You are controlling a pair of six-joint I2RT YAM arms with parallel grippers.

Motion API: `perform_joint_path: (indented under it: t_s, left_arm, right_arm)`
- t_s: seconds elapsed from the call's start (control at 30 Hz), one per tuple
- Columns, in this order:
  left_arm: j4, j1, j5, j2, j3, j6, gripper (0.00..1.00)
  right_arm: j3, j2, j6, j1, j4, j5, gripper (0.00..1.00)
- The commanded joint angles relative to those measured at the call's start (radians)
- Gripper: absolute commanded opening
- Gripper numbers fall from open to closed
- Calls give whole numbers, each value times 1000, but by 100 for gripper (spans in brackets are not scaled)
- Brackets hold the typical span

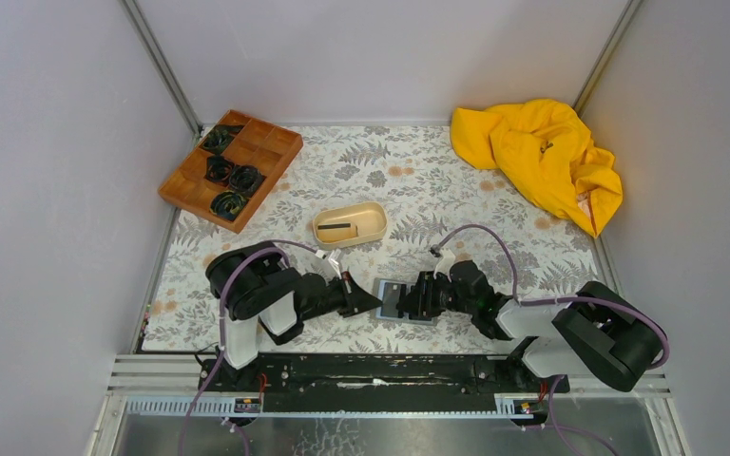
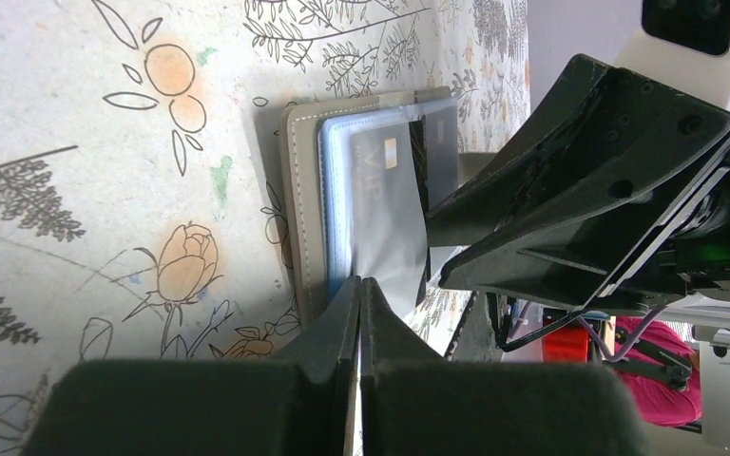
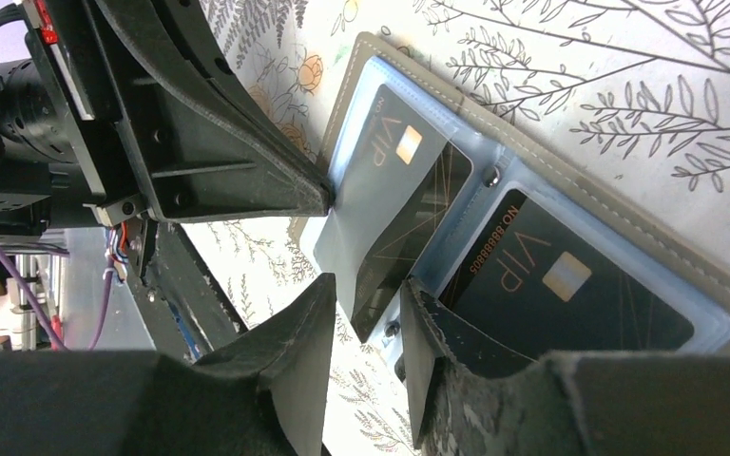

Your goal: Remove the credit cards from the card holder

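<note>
Snugly in left gripper (image 2: 360, 285), sleeve edge (card holder (image 2: 299, 190) open)

Card holder (image 1: 390, 296), grey outside with pale blue sleeves inside, lies open and flat at the table's near edge, centre. One dark VIP card (image 3: 570, 285) sits sleeved in its right half. Another dark VIP card (image 3: 385, 152), greyed in part by its frosted sleeve, occupies the left half.

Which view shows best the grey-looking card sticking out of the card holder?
Right wrist view: the grey-looking card lies face up, VIP print readable, partly out of the card holder. The left wrist view shows it at a slant, its sleeve pinched by the left tool. In the top view it is tiny.
</note>
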Motion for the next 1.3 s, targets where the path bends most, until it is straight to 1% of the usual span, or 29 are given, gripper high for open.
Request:
perform_joint_path:
  t_s: [0.0,0.13,0.27,0.4,0.43,0.57,0.63,0.7,0.77,0.83,0.9,1.03,1.1,1.27]
  left_arm:
    - [-18,1,5,40,-9,13,0]
    - [0,0,13,50,-12,9,0]
    - [9,1,20,52,-12,7,0]
    - [10,2,26,50,-10,6,0]
    - [11,1,26,49,-10,7,0]
    - [8,3,29,44,-11,10,0]
    - [4,4,30,41,-13,11,0]
    - [4,6,30,39,-17,13,0]
    - [5,9,30,39,-19,12,0]
    - [5,10,30,41,-19,9,0]
    - [8,10,31,44,-19,5,0]
    - [52,13,50,58,-23,-17,0]
    - [65,16,51,60,-26,-24,0]
    - [69,19,51,61,-29,-25,0]
  right_arm:
    - [7,-8,51,12,165,-118,37]
    - [0,1,73,12,221,-118,36]
    - [7,7,74,8,229,-105,35]
    - [17,40,77,7,245,-105,32]
    - [18,53,79,7,253,-105,30]
    - [16,107,100,7,320,-116,13]
    - [16,123,105,6,332,-121,6]
    - [16,124,106,5,329,-123,2]
    - [18,111,102,4,312,-123,0]
    - [23,83,92,3,272,-117,0]
    - [36,45,65,2,197,-103,0]
    - [108,-56,-26,3,-65,-49,0]
    - [138,-101,-63,1,-162,-27,0]
    - [167,-176,-108,-15,-308,0,0]
